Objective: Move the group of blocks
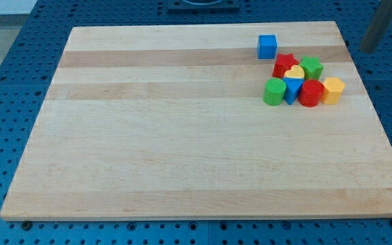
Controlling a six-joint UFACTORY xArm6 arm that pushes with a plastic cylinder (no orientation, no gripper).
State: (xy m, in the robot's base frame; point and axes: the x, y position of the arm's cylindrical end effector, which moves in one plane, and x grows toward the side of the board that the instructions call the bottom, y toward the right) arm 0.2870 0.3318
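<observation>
- Nearest, the pale wooden board (182, 156) is shown bare across the view's bottom and left, leaving ample room for pushing.
- Farther up, a cluster is seen at the view's upper right: green cylinder (273, 91), blue triangular block (292, 89), red cylinder (310, 94), orange block (333, 89), yellow heart-shaped block (294, 72), red star-shaped block (285, 63), green star-shaped block (311, 67).
- A blue cube (267, 46) stands just apart, above.
- Beyond the top right corner, a dark rod (380, 27) is seen; its end can be made out.
- Scattering is judged likely from an off-centre push; the right edge lies near.

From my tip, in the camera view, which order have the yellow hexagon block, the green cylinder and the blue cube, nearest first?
My tip is at the view's top right.
1. Yellow hexagon block, cluster's right end.
2. Blue cube, alone, upper left of the cluster.
3. Green cylinder, cluster's left end.
</observation>
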